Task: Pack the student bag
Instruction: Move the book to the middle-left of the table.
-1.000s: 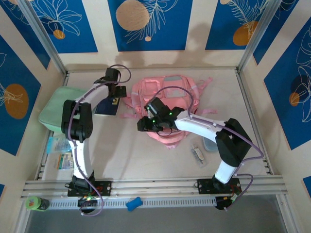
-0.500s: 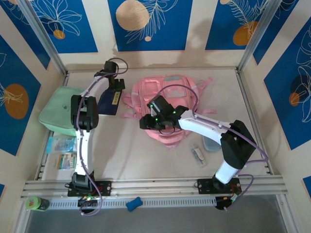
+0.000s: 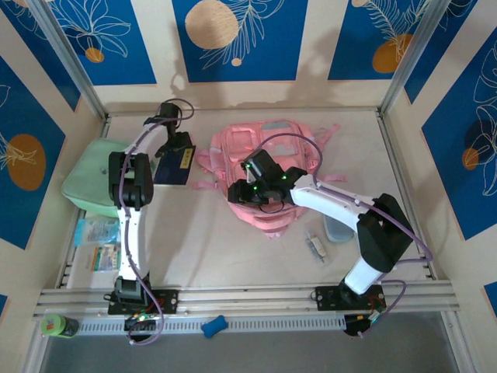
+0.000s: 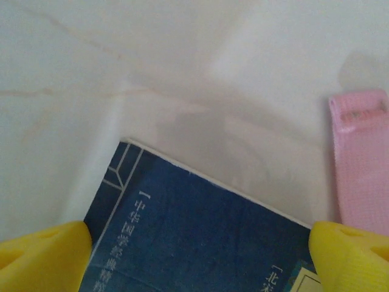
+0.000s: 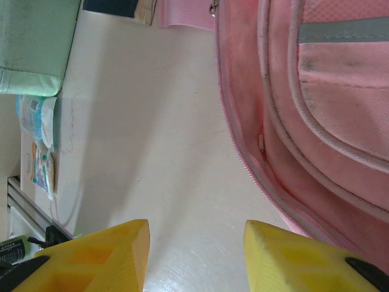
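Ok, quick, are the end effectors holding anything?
Left end effector: open over the blue book.
Right end effector: open, empty, beside the student bag.

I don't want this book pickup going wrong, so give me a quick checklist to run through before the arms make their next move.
1. Left gripper open over the blue book: ok.
2. Book actually gripped: not ok, the jaws stand apart.
3. Right gripper open and empty beside the student bag: ok.
4. Bag pocket open enough to take the book: cannot tell.
5. Pink strap clear of the book's corner: cannot tell, it lies very close.
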Robot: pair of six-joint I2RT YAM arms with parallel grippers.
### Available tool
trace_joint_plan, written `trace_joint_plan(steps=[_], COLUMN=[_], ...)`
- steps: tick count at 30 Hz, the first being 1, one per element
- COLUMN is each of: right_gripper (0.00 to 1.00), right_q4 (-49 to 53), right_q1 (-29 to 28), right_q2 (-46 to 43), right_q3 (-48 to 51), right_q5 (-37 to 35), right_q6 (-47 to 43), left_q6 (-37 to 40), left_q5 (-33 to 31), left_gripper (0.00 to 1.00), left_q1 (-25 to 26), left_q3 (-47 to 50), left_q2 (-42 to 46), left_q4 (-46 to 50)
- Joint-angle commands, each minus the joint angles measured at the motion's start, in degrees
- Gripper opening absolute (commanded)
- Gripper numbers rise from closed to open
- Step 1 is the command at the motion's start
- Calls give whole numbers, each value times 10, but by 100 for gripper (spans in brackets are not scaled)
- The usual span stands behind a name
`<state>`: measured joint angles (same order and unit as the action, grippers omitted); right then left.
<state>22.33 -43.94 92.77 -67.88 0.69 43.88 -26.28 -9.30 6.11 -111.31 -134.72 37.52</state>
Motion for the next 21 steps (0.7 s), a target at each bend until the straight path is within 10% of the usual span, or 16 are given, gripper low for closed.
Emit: trace_joint_plan(steps=[1, 21], right_gripper=[45, 44], right_q4=[11, 4], right_q1=[7, -32], right_q2=[-19, 15], right_q3=[10, 18], right_q5=[16, 38], right_q6=[-5, -25], left_q6=[-48, -121], left_q5=[43, -21], left_gripper=[90, 86], left_q1=[3, 83], left_q3=[86, 474], left_q2=[46, 335], left_q4=[1, -56])
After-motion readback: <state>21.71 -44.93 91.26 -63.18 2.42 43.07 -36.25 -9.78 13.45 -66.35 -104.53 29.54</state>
